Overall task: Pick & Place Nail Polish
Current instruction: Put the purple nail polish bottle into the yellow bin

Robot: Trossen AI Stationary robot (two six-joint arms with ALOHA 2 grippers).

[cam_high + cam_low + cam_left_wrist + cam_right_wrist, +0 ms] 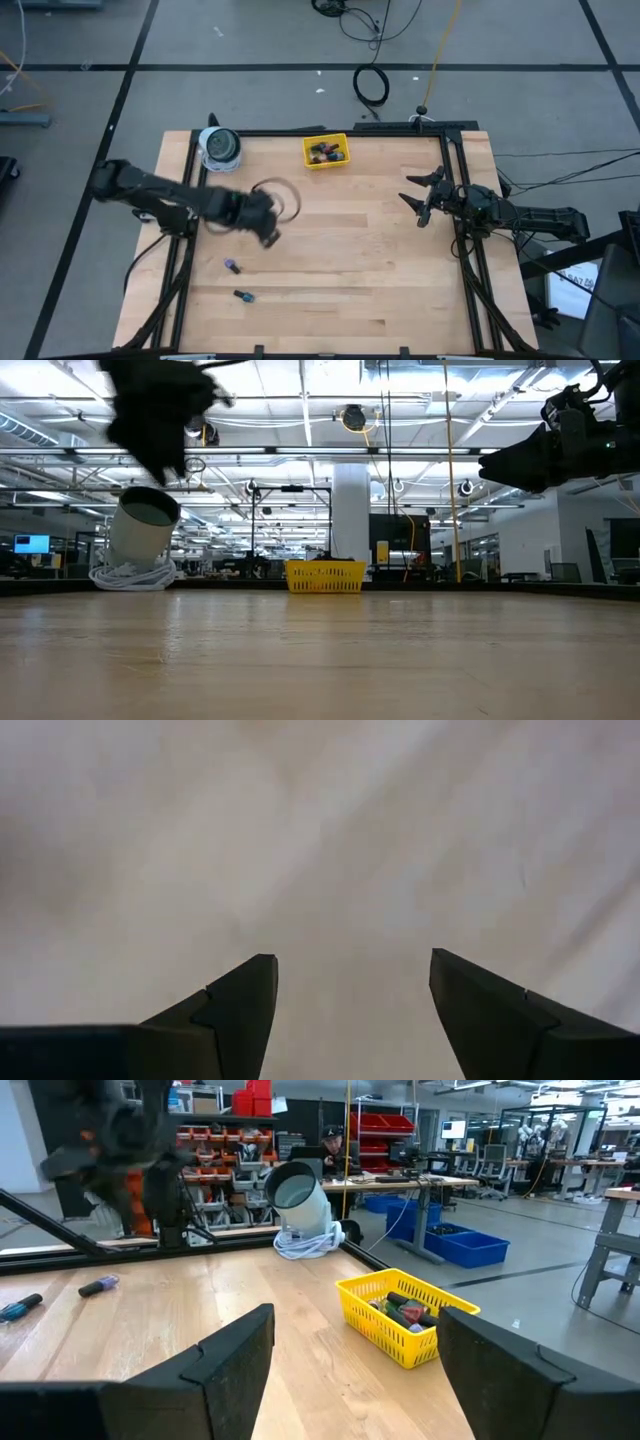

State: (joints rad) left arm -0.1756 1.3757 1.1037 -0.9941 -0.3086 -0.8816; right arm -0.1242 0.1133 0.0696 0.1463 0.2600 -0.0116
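Wide-open, empty jaws of the left gripper hover mid-worktop. It should descend squarely over the lower-left nail polish; right gripper waits open.

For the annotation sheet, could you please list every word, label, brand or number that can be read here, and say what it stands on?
No text can be read.
Small dark-capped nail polish bottles on the wooden table: any labels too small.
Yellow plastic mesh tray: no print.
White sheet beside the table, high view: dark marks, too blurred.
Bright screens in the room: too small.

Yellow tray holds nail polish bottles; two more bottles lie apart.
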